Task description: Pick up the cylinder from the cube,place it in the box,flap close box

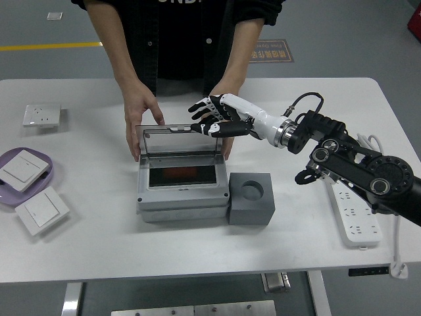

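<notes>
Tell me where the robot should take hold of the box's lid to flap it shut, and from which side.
The lid stands raised, hinged at the box's far side. Best to hook its top edge from behind, where the right hand is, and push toward the near edge.
</notes>
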Tool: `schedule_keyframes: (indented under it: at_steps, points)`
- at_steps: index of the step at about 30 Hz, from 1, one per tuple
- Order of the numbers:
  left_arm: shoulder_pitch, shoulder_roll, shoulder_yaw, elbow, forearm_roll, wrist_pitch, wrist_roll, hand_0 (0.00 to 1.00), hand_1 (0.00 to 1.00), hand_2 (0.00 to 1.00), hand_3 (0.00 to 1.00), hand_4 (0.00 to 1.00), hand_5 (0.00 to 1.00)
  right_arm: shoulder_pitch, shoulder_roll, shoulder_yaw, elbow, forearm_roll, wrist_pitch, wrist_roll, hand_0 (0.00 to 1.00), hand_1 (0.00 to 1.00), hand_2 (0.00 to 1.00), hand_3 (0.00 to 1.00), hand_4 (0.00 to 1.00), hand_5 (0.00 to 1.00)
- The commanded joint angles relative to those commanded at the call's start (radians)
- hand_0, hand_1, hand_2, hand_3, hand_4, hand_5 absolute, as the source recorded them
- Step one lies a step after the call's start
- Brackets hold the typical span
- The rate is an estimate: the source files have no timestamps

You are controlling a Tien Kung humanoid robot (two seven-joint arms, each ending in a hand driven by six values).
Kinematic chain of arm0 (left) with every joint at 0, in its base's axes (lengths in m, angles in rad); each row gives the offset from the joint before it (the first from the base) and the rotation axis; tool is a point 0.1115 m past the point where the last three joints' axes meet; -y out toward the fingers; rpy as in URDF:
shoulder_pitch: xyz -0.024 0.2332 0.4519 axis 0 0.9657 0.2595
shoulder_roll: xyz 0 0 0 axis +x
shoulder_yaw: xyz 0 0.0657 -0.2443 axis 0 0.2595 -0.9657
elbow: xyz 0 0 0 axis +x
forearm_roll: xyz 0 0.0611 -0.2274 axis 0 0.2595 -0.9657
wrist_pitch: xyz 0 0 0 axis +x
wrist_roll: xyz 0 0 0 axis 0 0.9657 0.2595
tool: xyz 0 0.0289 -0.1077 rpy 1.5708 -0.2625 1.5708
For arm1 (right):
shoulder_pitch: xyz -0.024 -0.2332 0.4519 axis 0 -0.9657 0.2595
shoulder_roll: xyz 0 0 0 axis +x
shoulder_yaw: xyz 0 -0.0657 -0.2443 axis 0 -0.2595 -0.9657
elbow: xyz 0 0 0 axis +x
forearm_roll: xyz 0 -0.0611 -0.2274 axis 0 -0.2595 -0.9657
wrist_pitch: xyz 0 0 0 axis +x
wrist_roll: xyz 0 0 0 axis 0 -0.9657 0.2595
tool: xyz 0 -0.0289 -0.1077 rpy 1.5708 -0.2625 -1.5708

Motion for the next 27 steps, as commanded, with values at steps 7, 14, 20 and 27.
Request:
schedule_keyframes:
  at_steps: [7,14,20,27]
  points:
    - [0.001,-0.003,0.007,0.001,-0.006,0.001,0.000,0.578,0.626,0.607,0.623,0.681,0.214,-0.038,-0.027,-0.013,0.102,-0.004,-0.015,0.001,0.689,0.676,0.701,0.744,0.760,0.390]
    - [0.002,-0.007,0.008,0.001,-0.008,-0.001,0.002,0.577,0.626,0.606,0.623,0.682,0.214,-0.076,-0.058,-0.022,0.205,-0.042,-0.010,-0.014,0.664,0.674,0.702,0.743,0.760,0.393]
    - [0.003,-0.008,0.010,0.002,-0.011,-0.001,0.002,0.578,0.625,0.606,0.623,0.682,0.212,-0.106,-0.064,-0.038,0.214,-0.059,0.007,-0.027,0.658,0.672,0.702,0.742,0.760,0.395]
    - [0.006,-0.008,0.011,0.002,-0.012,-0.001,0.000,0.576,0.625,0.606,0.623,0.682,0.211,-0.163,-0.085,0.065,0.244,-0.075,0.000,-0.024,0.664,0.674,0.702,0.743,0.759,0.397]
